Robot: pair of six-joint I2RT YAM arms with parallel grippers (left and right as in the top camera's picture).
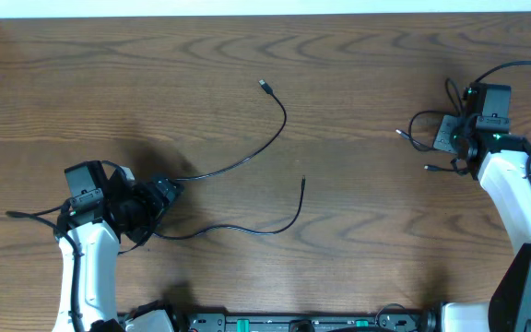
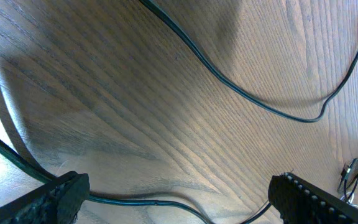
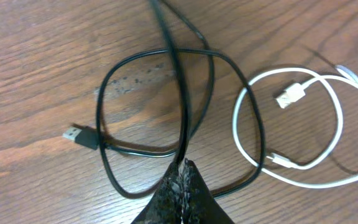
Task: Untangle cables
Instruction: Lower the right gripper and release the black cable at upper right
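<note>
Fingers [image 3: 180,194] of right gripper [image 3: 185,167] pressed together, pinching a black cord [image 3: 178,81] above a black loop [image 3: 114,93], white cord [image 3: 328,99] coiled just beside. Left gripper [image 2: 180,193] spread wide, second black cord [image 2: 135,200] lying between its fingers; farther out, third black cord [image 2: 260,104] curving across the table [image 2: 123,93].

Bright even overhead light, soft shadows, wrist views slightly blurred

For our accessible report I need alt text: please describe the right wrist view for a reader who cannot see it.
Shut jaws at the bottom edge pinch a thin black cord that crosses a black loop on the wooden table. A black USB plug lies left; a coiled white cord lies right.
</note>
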